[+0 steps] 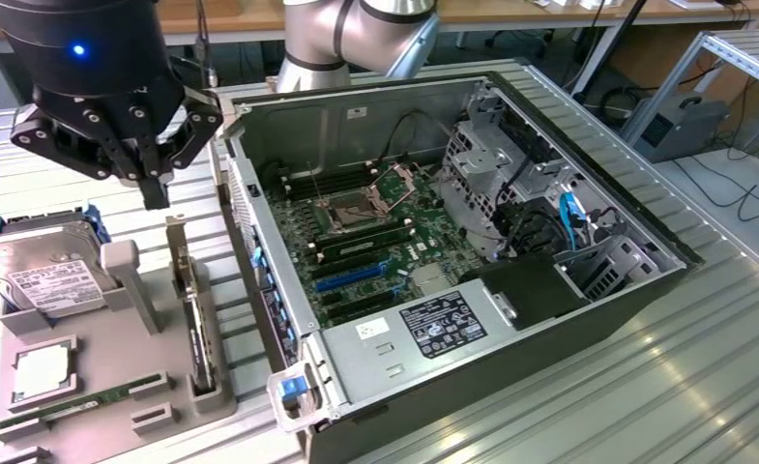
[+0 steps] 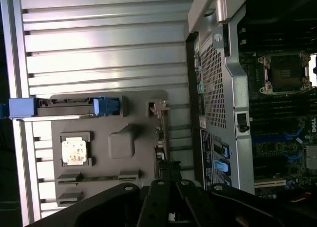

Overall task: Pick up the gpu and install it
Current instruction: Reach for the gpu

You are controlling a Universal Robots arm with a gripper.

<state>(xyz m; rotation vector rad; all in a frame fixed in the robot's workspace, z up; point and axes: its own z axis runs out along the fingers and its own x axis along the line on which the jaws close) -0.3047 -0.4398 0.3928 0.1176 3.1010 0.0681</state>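
Exterior view: the clenched, empty gripper [image 1: 158, 193] hung above the gpu [image 1: 189, 300], which stood on edge in a grey holder [image 1: 147, 329] beside the open computer case [image 1: 353, 116]; label writing was unreadable. Wrist view: the gripper [image 2: 171, 186] hovered over the gpu [image 2: 161, 145]

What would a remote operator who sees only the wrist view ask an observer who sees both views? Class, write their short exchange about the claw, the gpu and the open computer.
Operator: Is the claw touching the gpu?
Observer: No. In the exterior view it hangs shut just above the card's bracket end, with a gap between them.
Operator: What lies beyond the motherboard?
Observer: A metal drive cage, with a blue cable beside it, towards the exterior view's right.
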